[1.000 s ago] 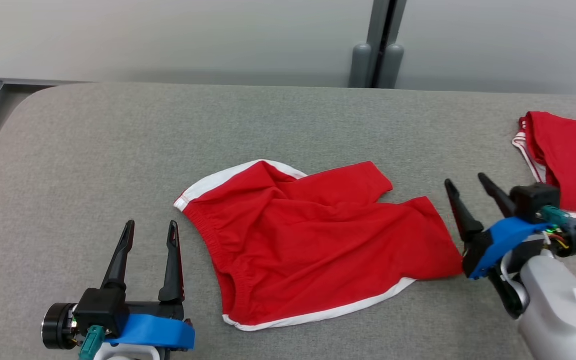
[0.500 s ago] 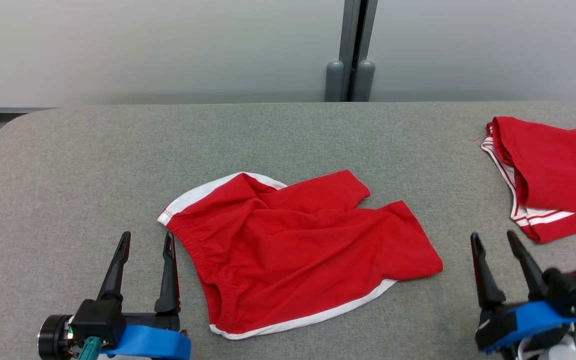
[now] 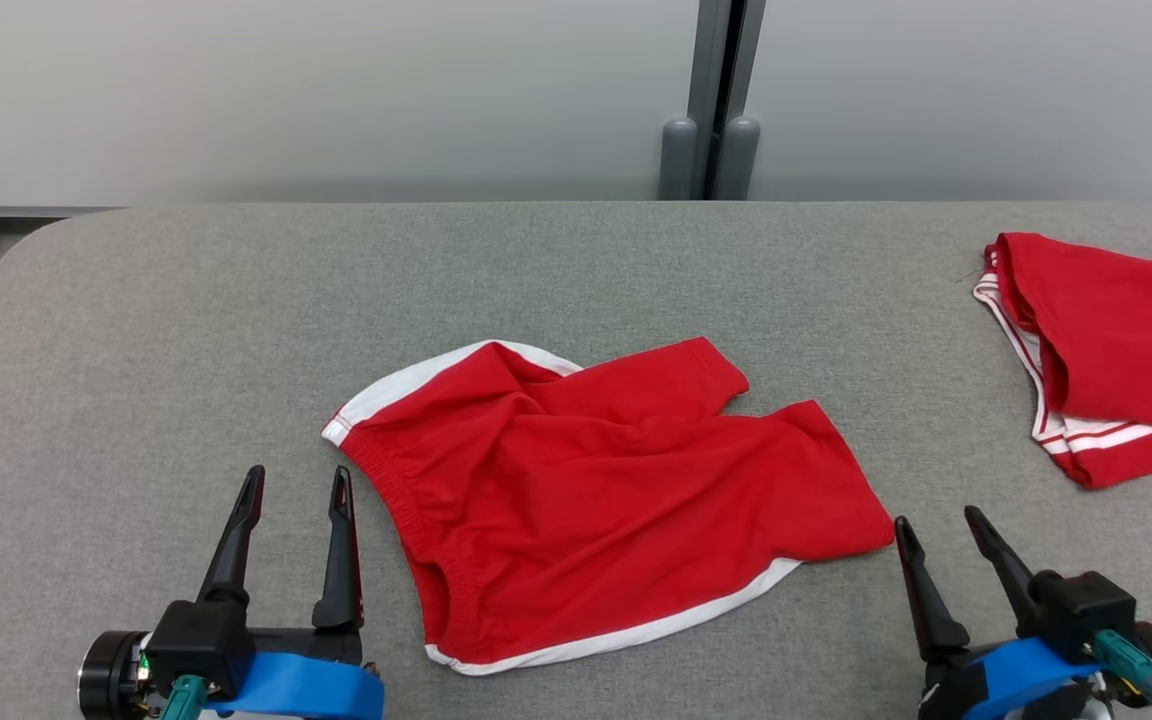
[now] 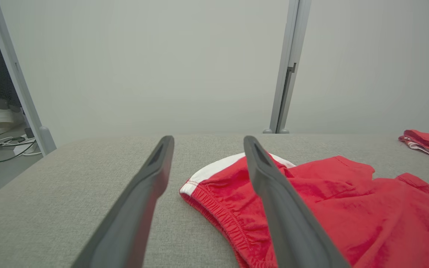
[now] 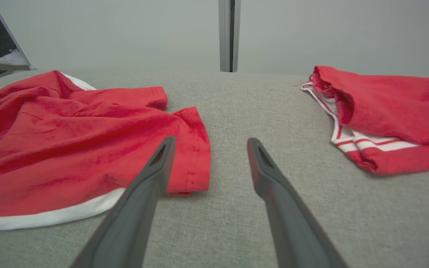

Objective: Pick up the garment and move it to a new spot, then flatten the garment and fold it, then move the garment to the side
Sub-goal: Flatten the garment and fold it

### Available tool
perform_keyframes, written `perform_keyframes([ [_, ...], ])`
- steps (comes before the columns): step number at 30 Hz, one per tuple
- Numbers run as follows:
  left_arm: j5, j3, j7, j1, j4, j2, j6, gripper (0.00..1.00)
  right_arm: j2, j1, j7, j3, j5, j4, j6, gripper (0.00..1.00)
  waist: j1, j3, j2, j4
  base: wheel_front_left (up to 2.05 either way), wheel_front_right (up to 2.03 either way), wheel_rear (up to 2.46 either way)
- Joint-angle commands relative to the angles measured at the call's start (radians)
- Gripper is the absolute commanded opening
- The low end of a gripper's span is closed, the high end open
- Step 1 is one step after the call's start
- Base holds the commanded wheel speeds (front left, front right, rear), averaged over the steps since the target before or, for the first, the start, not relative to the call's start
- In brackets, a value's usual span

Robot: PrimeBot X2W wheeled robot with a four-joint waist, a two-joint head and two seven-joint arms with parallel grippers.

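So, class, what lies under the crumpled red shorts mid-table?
The red shorts lie on the grey table. Anything beneath their crumpled cloth is covered and cannot be seen.

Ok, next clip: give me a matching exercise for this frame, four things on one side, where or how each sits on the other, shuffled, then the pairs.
Things
1. red shorts
2. striped red garment
3. left gripper
4. right gripper

Places and states
A. open, beside the shorts' leg-hem corner
B. rumpled, in the middle of the table, white trim showing
C. open, beside the shorts' elastic waistband
D. lying at the table's right end

Pairs: 1-B, 2-D, 3-C, 4-A
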Motion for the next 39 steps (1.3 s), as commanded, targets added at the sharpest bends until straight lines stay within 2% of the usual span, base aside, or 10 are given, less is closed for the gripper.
perform_keyframes([
  [1,0.007,0.0,-0.002,-0.01,-0.001,-0.001,-0.006,1.0,-0.01,-0.03,-0.002,0.012,-0.008,0.024,0.0,1.0,0.0001,0.007,0.0,0.006,0.0,0.0,0.0],
  [17,-0.003,-0.026,-0.002,-0.047,0.0,-0.001,0.003,1.0,-0.039,-0.202,-0.002,0.122,0.05,0.334,0.0,1.0,0.0001,0.061,0.0,0.053,0.0,0.0,0.0],
  [18,-0.004,-0.026,-0.002,-0.049,0.0,-0.001,0.004,1.0,-0.039,-0.21,-0.002,0.129,0.061,0.347,0.0,0.56,0.0001,0.062,0.0,0.054,0.0,0.0,0.0],
  [19,-0.004,-0.026,-0.002,-0.049,0.001,-0.001,0.005,1.0,-0.038,-0.217,-0.001,0.139,0.072,0.36,0.0,0.2,0.0001,0.063,0.0,0.054,0.0,0.0,0.0],
  [20,-0.004,-0.025,-0.002,-0.05,0.001,-0.001,0.005,1.0,-0.038,-0.222,-0.001,0.149,0.083,0.369,0.0,0.0,0.0001,0.063,0.0,0.054,0.0,0.0,0.0],
  [28,-0.004,-0.021,-0.002,-0.027,0.005,-0.001,0.009,1.0,-0.043,-0.191,-0.001,0.2,0.112,0.28,0.0,0.0,0.0001,0.04,0.0,0.032,0.0,0.0,0.0],
  [39,-0.01,-0.018,-0.002,-0.005,0.008,-0.001,0.008,1.0,-0.079,0.034,0.024,0.29,0.157,-0.005,0.0,0.0,0.0001,0.002,0.0,-0.008,0.0,0.0,0.0],
])
